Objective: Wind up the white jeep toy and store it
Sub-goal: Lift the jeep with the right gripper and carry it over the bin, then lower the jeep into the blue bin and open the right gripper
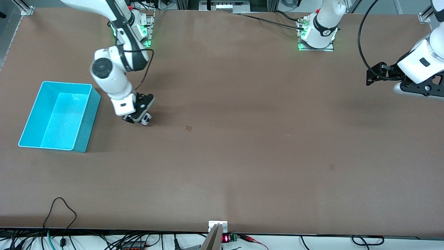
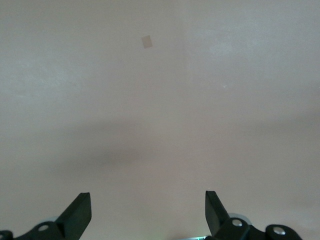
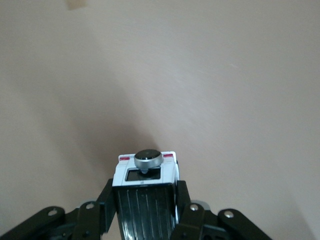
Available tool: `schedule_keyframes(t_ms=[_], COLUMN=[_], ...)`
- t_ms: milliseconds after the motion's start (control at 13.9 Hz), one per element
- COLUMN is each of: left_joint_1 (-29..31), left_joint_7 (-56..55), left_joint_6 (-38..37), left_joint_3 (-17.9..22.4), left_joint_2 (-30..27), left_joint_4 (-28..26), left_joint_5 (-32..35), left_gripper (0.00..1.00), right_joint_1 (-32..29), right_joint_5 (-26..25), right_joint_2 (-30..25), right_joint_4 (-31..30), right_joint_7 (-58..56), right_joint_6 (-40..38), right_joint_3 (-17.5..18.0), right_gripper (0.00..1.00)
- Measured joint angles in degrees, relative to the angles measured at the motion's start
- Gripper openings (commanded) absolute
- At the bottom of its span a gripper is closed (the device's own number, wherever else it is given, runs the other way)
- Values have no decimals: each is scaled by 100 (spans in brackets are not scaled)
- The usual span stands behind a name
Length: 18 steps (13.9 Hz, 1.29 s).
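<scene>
1. Now the tiny white jeep toy [image 3: 146,181] with ribbed black plastic roof panel and round grey spare wheel sits pinched in the right gripper [image 1: 138,118], left of frame centre beside the glossy cyan rectangular bin [image 1: 82,130].
2. At the upper right edge the left gripper [image 2: 148,212] waits, its fingers spread over the matte brown table [image 1: 242,156].

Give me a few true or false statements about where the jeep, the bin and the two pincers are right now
1. The right pincer is shut on the white jeep toy. True.
2. The white jeep toy lies inside the cyan bin. False: it is held in the right pincer, beside the bin and outside it.
3. The left pincer is open and holds nothing. True.
4. The left pincer is over the cyan bin. False: it waits over bare table at the left arm's end; the bin sits at the right arm's end.
5. The cyan bin holds a second toy. False: nothing shows inside it.
</scene>
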Motion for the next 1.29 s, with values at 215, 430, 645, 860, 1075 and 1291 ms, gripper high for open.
schedule_keyframes(t_ms=[215, 430, 645, 860, 1075, 1291], left_joint_1=[1, 1, 2, 3, 4, 4], left_joint_7=[0, 0, 0, 0, 0, 0], left_joint_6=[-9, -12, -17, -44, -79, -82], left_joint_3=[0, 1, 2, 3, 3, 3], left_joint_2=[0, 0, 0, 0, 0, 0], left_joint_4=[3, 3, 4, 5, 8, 9], left_joint_5=[0, 0, 0, 0, 0, 0], left_gripper=[100, 100, 100, 100, 100, 100], right_joint_1=[-16, -21, -24, -45, -203, -479], right_joint_5=[0, 0, 0, 0, -86, -166], right_joint_2=[-206, -244, -240, -217, -171, -57], right_joint_4=[544, 1160, 1391, 1455, 1468, 1471], right_joint_7=[88, 494, 1075, 1642, 2300, 2874], right_joint_6=[-1108, -2051, -2224, -2225, -2225, -2218], right_joint_3=[-477, -885, -1311, -1794, -2033, -2065], right_gripper=[0, 0, 0, 0, 0, 0])
